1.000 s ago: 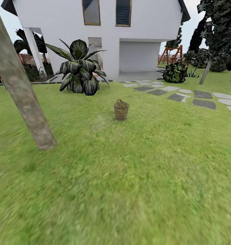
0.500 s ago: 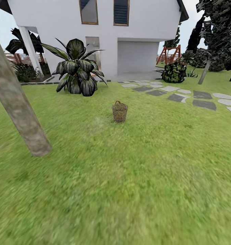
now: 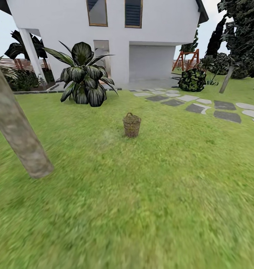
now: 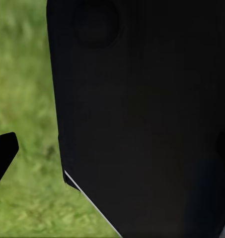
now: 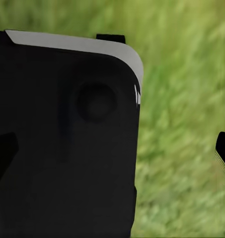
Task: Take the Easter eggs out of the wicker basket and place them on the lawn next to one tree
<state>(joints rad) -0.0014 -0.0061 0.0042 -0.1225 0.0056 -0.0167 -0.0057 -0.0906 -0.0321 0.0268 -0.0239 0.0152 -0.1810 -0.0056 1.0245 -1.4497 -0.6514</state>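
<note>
The lawn (image 3: 160,194) ran up to a white house (image 3: 160,26); the wicker basket (image 3: 131,125) stood midway, the tree (image 3: 18,130) well left. My jaws stood open.

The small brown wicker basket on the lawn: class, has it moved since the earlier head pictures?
No. The small brown wicker basket keeps its place relative to the big dark-leaved plant and grey stepping stones; the whole view shifted, so the camera moved.
</note>
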